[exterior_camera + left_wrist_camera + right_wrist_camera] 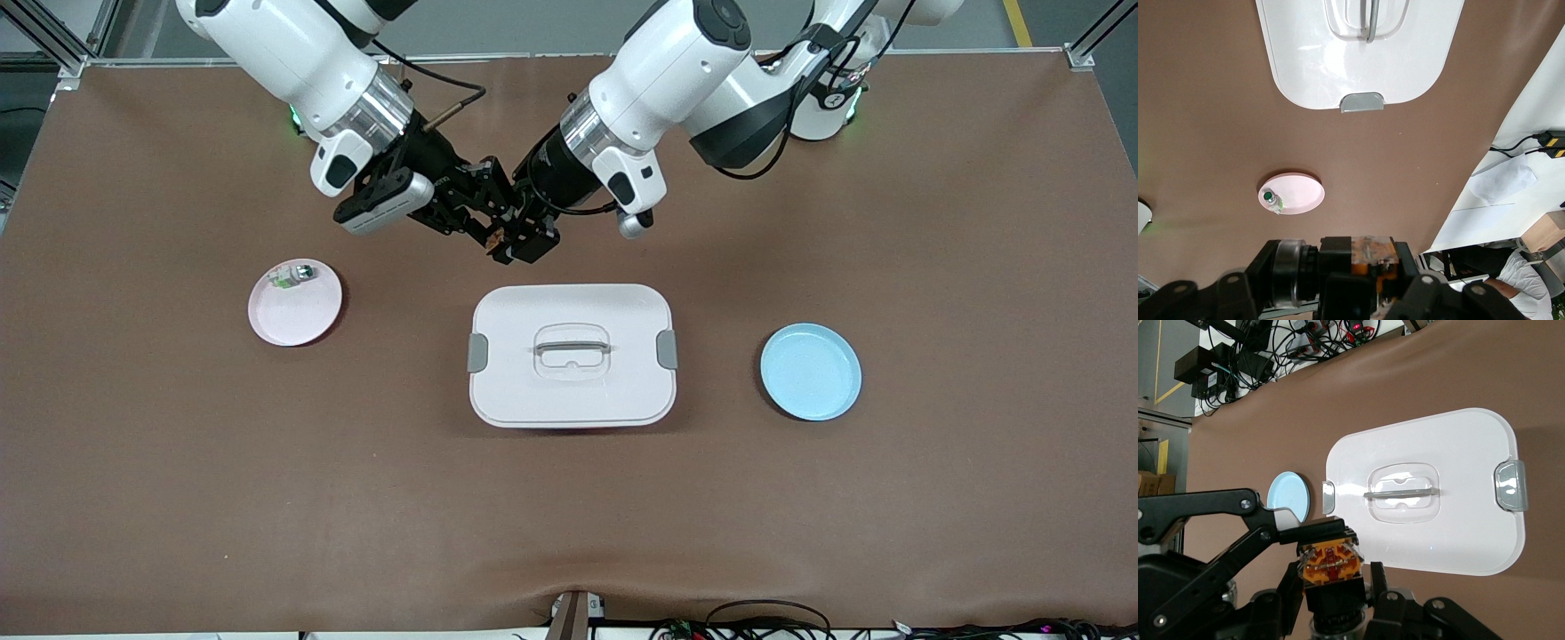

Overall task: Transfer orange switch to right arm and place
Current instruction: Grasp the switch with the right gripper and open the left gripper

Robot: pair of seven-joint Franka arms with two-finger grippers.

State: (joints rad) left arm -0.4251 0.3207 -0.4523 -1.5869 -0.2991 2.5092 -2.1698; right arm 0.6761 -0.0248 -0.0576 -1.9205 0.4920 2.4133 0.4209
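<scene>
The orange switch (496, 238), a small black block with an orange end, hangs in the air between the two grippers, over bare table just farther from the front camera than the white box. My right gripper (484, 233) is shut on its black body; in the right wrist view the switch (1331, 563) sits upright in the right gripper (1335, 593), orange end outward. My left gripper (526, 242) meets it from the other arm's end, at the orange end (1381, 257). The left gripper (1295, 527) also shows in the right wrist view, against the switch's orange end.
A white lidded box (573, 391) with a handle and grey clips lies mid-table. A pink plate (298, 316) toward the right arm's end holds a small clear, green and silver part (293, 276). A blue plate (811, 372) lies toward the left arm's end.
</scene>
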